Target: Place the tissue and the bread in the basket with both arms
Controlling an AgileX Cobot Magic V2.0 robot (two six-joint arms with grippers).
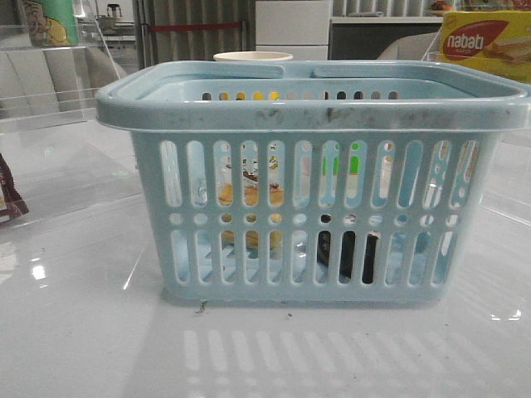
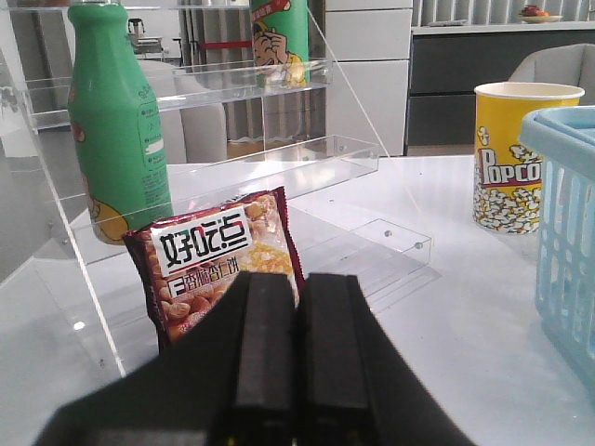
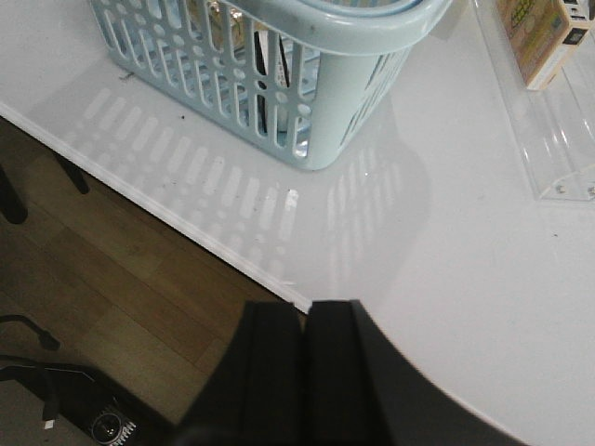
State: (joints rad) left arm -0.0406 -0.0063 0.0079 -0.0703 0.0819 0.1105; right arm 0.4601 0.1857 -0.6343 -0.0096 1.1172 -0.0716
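The light blue basket (image 1: 315, 112) stands in the middle of the table and fills the front view. Through its slots I see the golden-brown bread (image 1: 249, 199) inside on the left and the dark tissue (image 1: 348, 253) low on the right, on the basket floor. Neither gripper shows in the front view. My left gripper (image 2: 297, 279) is shut with nothing in it, left of the basket (image 2: 567, 214). My right gripper (image 3: 305, 311) is shut and empty over the table's front edge, apart from the basket (image 3: 353, 32). The tissue (image 3: 268, 70) shows dark through the slots there.
A dark red-brown snack packet (image 2: 218, 260) and a green bottle (image 2: 116, 130) stand on a clear acrylic shelf (image 2: 307, 167) at the left. A yellow popcorn cup (image 2: 516, 158) is behind the basket. A nabati box (image 1: 485, 41) sits on another clear shelf (image 3: 548, 149) at the right.
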